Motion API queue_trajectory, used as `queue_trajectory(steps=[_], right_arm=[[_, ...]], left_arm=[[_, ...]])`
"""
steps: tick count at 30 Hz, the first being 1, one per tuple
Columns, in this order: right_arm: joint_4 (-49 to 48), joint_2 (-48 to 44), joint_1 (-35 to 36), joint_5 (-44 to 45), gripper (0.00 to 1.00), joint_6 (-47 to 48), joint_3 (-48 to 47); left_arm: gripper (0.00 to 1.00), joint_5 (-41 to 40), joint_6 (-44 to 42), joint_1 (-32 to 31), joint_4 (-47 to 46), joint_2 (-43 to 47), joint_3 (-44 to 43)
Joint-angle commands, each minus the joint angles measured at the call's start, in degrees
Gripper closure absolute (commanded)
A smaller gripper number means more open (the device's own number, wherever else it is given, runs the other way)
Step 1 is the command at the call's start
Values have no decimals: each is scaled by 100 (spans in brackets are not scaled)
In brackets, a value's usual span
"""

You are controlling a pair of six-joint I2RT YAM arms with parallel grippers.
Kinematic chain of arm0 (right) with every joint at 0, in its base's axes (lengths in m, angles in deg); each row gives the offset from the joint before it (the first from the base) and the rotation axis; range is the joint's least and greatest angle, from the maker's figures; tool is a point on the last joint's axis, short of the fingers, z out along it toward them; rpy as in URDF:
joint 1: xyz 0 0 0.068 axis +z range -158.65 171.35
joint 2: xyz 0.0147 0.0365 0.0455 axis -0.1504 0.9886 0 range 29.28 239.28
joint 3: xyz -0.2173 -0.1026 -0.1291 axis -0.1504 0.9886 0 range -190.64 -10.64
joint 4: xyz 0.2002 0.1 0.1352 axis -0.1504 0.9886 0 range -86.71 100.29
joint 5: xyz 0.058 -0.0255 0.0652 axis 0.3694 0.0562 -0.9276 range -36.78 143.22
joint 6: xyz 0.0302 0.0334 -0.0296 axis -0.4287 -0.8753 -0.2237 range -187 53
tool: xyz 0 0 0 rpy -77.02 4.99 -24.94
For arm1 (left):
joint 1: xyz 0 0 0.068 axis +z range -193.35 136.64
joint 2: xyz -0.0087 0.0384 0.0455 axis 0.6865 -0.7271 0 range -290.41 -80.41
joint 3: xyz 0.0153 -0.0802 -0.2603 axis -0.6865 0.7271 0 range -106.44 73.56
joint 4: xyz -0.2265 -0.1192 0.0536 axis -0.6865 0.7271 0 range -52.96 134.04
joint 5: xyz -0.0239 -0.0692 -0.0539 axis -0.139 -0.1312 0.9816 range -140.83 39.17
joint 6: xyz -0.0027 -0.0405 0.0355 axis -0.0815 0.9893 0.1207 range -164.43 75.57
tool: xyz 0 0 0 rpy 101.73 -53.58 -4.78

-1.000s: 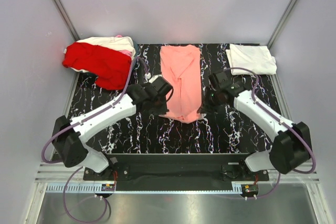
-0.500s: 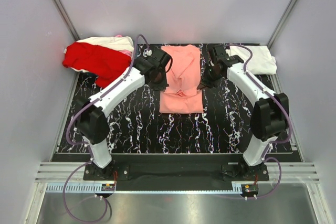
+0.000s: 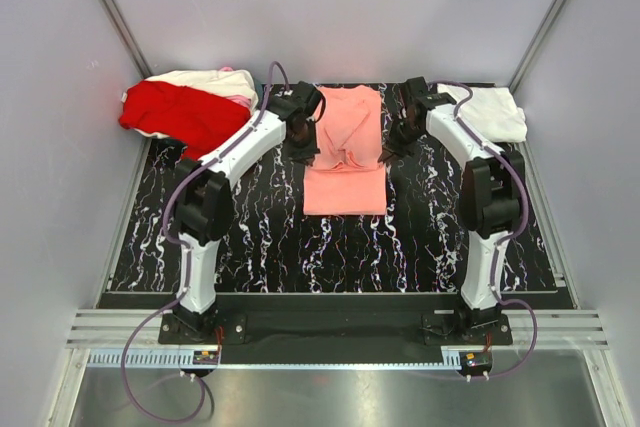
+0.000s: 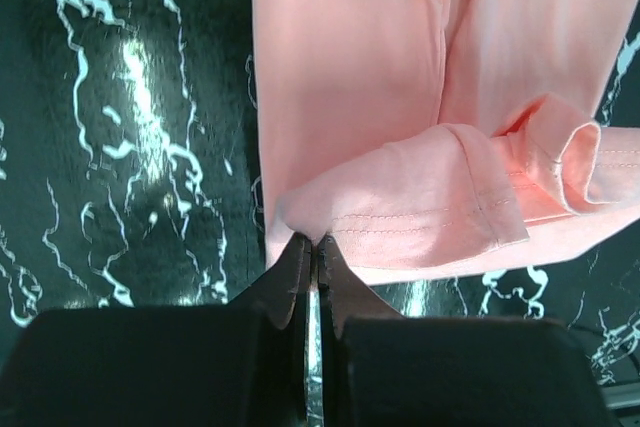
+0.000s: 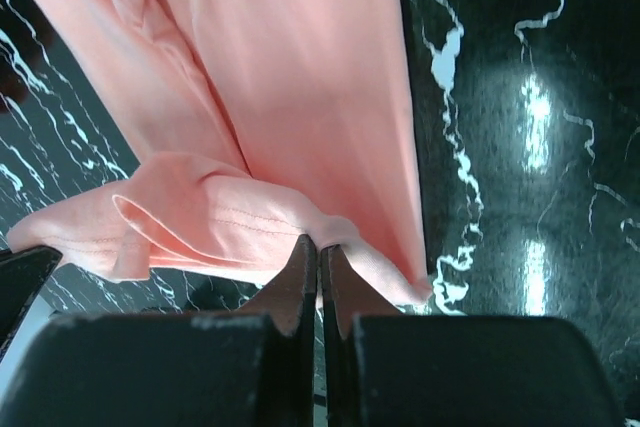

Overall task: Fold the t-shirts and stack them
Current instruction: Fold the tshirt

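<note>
left gripper (image 4: 313, 243) is clamped on one hem corner of the salmon-pink tee (image 3: 345, 187); right gripper (image 5: 319, 247) pinches the other; hem's doubled over mid-shirt on the marbled table (image 3: 250, 237)

Top cam high, looking down from near edge; wrist cams v. close; all share salmon-pink tee (image 3: 345, 192).

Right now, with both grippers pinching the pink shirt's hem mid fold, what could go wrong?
The left gripper and right gripper each pinch only a thin bit of hem corner; one side of the salmon-pink t-shirt could slip and skew the fold. The hem between them sags and curls, so it may land bunched. The right arm stands close to the folded white t-shirt and might nudge it.
</note>
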Motion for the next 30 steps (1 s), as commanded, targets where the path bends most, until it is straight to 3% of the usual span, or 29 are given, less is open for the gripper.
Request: queue_trajectory(steps=[1,13,19,20,21,24,27,29,30], right_arm=[[130,320,-96,-160,100,226,-564],[316,1331,-193,-353,100,349,-1514],[543,1920,-325,-380,100,288,-2128],[605,2000,-360,-371,95,236,-2425],[649,2070,-430,-380,72,209,-2568],[938,2421,-544,-441,31,182,-3349],[1387,2397,-624,-406,30,296,-4062],[1406,2090,-624,-450,31,428,-3714],[1327,1584,-615,-476,33,428,-3364]], left_arm=[[100,304,-334,141,-141,-245,-477],[100,762,-677,545,-544,-1071,-1066],[89,1140,-800,695,-870,-1624,-1425],[85,1219,-827,712,-818,-1712,-1575],[74,1237,-827,747,-765,-1879,-1976],[54,1299,-783,852,-441,-2091,-2829],[48,1237,-581,993,-352,-1759,-2843],[48,974,-449,1029,-360,-1164,-2536],[48,895,-432,1029,-387,-933,-1960]])
